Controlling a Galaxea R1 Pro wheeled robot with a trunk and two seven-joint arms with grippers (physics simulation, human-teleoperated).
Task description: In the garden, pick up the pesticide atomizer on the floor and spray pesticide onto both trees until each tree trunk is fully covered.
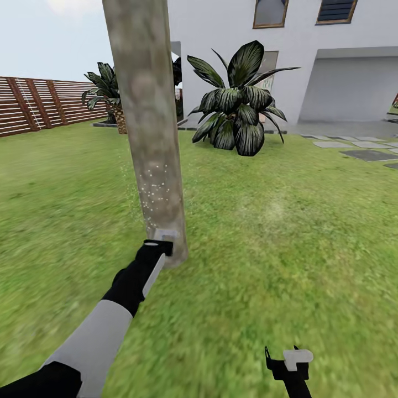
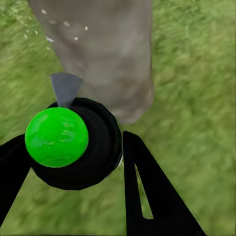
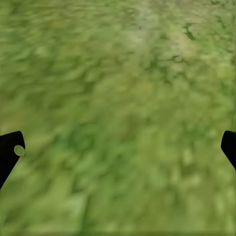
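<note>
A white house (image 1: 237, 33) stands at the back under a pale, even sky. Its two dark windows (image 1: 270, 12) sit high on the wall, with a recessed garage opening (image 1: 348, 88) below them. A broad-leaved dark plant (image 1: 237, 105) grows before the house, grey paving stones (image 1: 365, 149) to its right, a brown slatted fence (image 1: 38, 105) far to its left.

1. We are looking at the floor (image 1: 287, 265), a blurry green grass lawn spreading across the garden.
2. We are seeing the tree trunk (image 1: 148, 127) standing upright on the grass, with white specks of pesticide (image 1: 155, 190) scattered low on its bark.
3. We are noticing a broad-leaved plant (image 1: 237, 110) growing behind it, and grey stepping stones (image 1: 359, 149) lying flat at the far right.
</note>
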